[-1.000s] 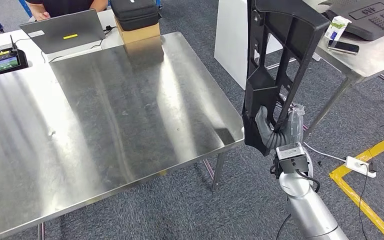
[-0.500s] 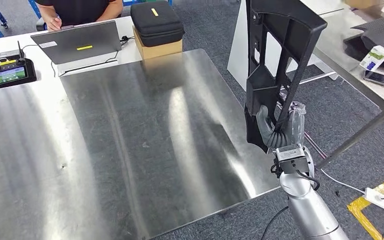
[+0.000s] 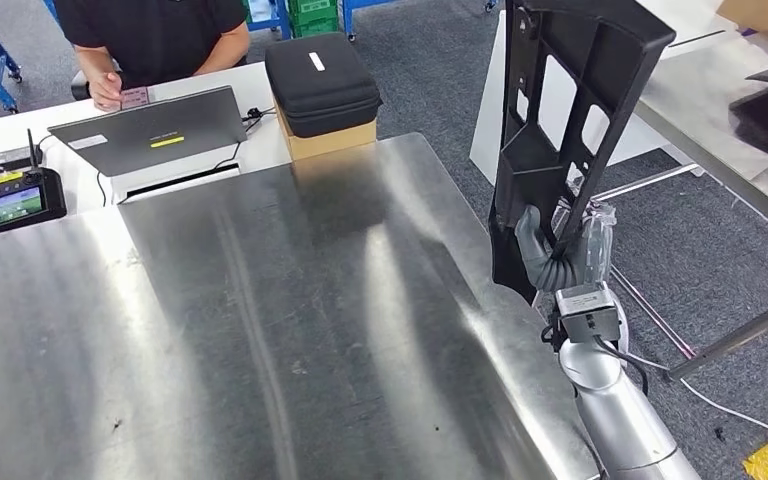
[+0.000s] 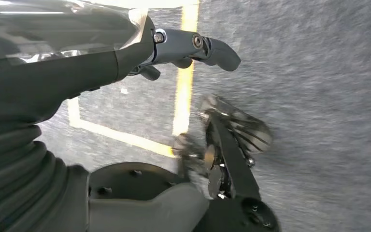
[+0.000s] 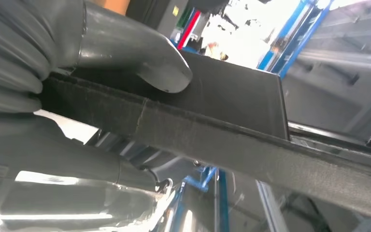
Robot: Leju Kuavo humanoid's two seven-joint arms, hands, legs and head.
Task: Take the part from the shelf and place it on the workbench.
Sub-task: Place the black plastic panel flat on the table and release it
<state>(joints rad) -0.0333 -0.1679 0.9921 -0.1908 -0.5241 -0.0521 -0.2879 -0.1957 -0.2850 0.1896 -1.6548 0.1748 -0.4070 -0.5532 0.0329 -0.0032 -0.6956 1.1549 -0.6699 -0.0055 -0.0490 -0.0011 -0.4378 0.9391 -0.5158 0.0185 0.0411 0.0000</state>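
Note:
My right hand point(image 3: 560, 255) grips the black plastic frame part point(image 3: 532, 165) by its lower end and holds it upright, above the right edge of the steel workbench point(image 3: 260, 330). In the right wrist view the thumb point(image 5: 140, 58) presses on the part's flat black bar point(image 5: 232, 140). My left hand point(image 4: 53, 87) hangs over the grey carpet with its fingers point(image 4: 198, 46) apart and nothing in them.
At the bench's far end are a laptop point(image 3: 150, 128), a black case on a cardboard box point(image 3: 320, 80) and a controller with a screen point(image 3: 8, 205); a person point(image 3: 155, 35) sits behind them. A second metal table point(image 3: 730, 110) stands to the right, across a carpeted gap.
The whole picture has shifted: the camera has moved nearer the workbench, which now reaches under the part. My right hand holds the part the same way.

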